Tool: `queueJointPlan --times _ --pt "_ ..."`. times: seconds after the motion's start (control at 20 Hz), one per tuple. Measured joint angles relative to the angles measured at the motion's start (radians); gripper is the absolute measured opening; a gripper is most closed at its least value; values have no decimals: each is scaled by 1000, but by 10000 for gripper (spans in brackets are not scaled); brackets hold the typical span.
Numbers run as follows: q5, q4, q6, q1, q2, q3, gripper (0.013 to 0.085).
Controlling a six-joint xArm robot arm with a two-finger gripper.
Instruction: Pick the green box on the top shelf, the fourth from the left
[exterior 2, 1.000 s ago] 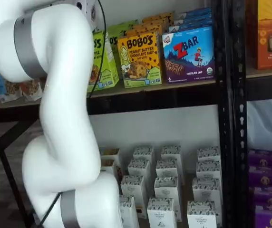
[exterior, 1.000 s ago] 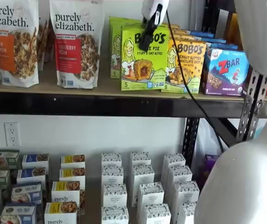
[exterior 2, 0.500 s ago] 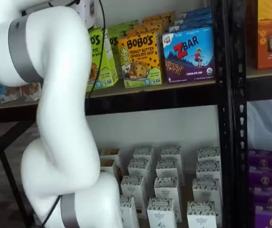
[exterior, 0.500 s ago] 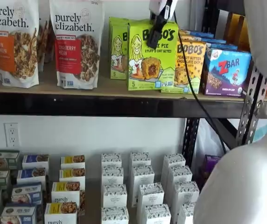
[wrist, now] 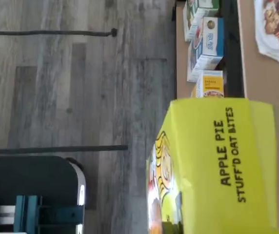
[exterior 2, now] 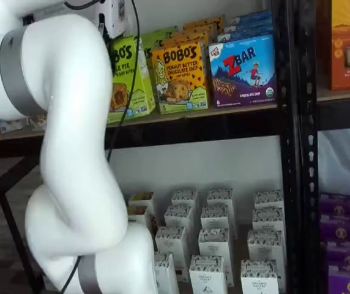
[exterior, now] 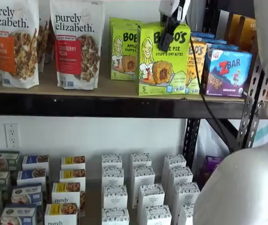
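Observation:
The green box is a lime-green Bobo's Apple Pie carton, upright at the front edge of the top shelf, forward of its row. My gripper comes down from above and is shut on its upper part; one black finger lies across the box's front. In a shelf view the box shows partly behind my white arm. The wrist view shows the box's top and front close up. Another identical green box stands behind it to the left.
Purely Elizabeth granola bags stand left of the green boxes. A yellow-orange Bobo's box and a blue ZBar box stand to the right, by a black upright. Small white boxes fill the lower shelf.
The gripper has moved to the right and toward the shelf's front edge with the green box in it, uncovering the identical box behind.

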Motion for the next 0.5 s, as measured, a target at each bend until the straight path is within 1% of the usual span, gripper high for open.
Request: queueJointPlan --times 0.3,0.5 --pt "17 3 -36 -39 -50 49 290" --pt "21 0 -54 -57 -78 78 290"
